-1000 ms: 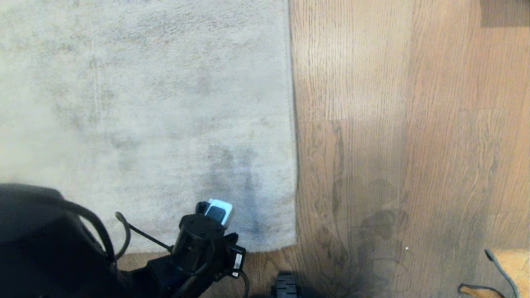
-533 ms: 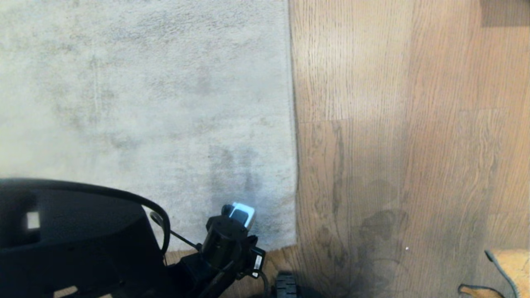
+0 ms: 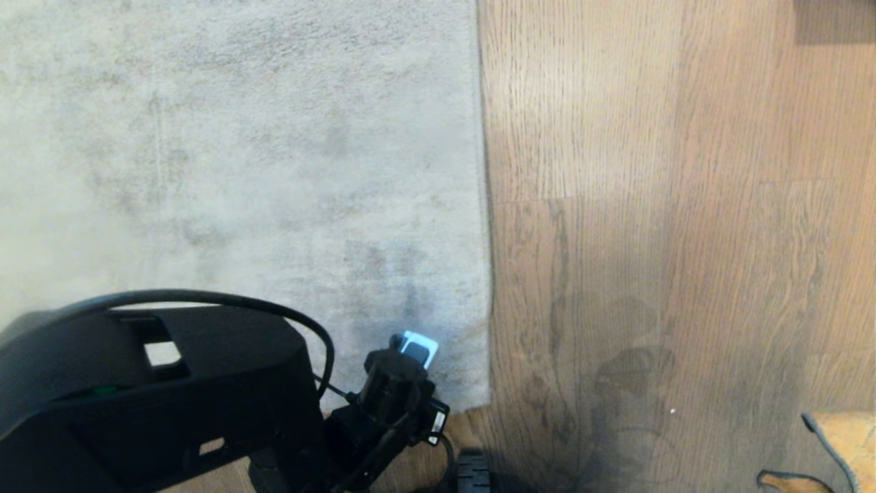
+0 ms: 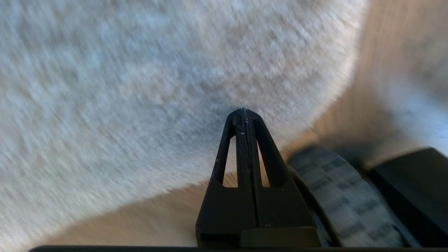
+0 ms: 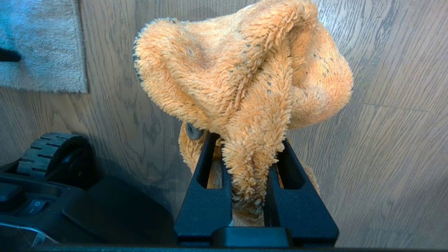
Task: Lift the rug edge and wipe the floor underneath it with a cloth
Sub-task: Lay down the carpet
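Note:
The pale grey rug [image 3: 239, 171] lies flat, its edge [image 3: 486, 205] running straight along the brown plank floor [image 3: 650, 205]. My left gripper [image 4: 243, 111] is shut and empty, its tips just above the pile beside the rug's near right corner [image 3: 487, 402]. In the head view only the left wrist [image 3: 400, 383] shows, at the bottom. The orange fuzzy cloth [image 5: 245, 77] bunches over my right gripper [image 5: 246, 140], which is shut on a fold of it above the floor [image 5: 392, 140]. A bit of the cloth [image 3: 852, 438] shows at the head view's lower right.
A ribbed base wheel [image 3: 472, 476] sits on the floor just off the rug's near corner and also appears as a wheel [image 5: 52, 150] in the right wrist view. A dark patch [image 3: 835, 20] marks the far right corner. The rug's corner [image 5: 42, 45] lies beyond the wheel.
My left arm has swung right along the rug's near border toward its corner, and more of the arm's black body has come into view. The rug and the cloth have not moved.

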Motion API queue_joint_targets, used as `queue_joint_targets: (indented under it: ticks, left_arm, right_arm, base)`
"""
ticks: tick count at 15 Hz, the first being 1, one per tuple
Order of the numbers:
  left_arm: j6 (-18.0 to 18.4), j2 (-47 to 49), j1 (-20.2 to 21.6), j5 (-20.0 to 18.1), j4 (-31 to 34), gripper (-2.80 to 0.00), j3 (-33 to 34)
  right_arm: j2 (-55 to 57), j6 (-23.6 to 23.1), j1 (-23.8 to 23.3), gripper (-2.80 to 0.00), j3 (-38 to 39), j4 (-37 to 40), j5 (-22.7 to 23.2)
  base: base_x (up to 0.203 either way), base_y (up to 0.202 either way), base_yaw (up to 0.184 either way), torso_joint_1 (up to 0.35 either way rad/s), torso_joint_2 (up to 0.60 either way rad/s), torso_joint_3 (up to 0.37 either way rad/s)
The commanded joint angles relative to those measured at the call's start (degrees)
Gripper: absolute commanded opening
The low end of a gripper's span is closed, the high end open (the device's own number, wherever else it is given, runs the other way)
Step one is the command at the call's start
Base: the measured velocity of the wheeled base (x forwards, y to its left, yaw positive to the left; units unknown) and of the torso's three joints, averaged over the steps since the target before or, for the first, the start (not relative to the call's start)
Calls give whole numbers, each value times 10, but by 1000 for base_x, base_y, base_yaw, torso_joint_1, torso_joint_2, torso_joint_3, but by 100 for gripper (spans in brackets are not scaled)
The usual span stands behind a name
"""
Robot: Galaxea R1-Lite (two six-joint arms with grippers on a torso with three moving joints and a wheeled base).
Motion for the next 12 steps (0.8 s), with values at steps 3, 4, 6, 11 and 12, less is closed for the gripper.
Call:
queue_joint_targets:
  ticks: [3,4,6,11,12]
  left_arm:
    - [37,21,17,2,-10,-280,-44]
    - [44,27,20,1,-23,-280,-48]
    - [45,30,20,2,-30,-280,-49]
    - [45,34,16,2,-33,-280,-48]
    - [45,34,13,2,-33,-280,-47]
  right_arm:
    - [1,-1,0,-280,0,0,0]
    - [1,-1,0,-280,0,0,0]
    - [1,-1,0,-280,0,0,0]
    - [1,-1,0,-280,0,0,0]
    - [1,-1,0,-280,0,0,0]
  base:
    - [0,0,0,0,0,0]
    - [0,0,0,0,0,0]
    - [0,0,0,0,0,0]
    - [0,0,0,0,0,0]
    - [0,0,0,0,0,0]
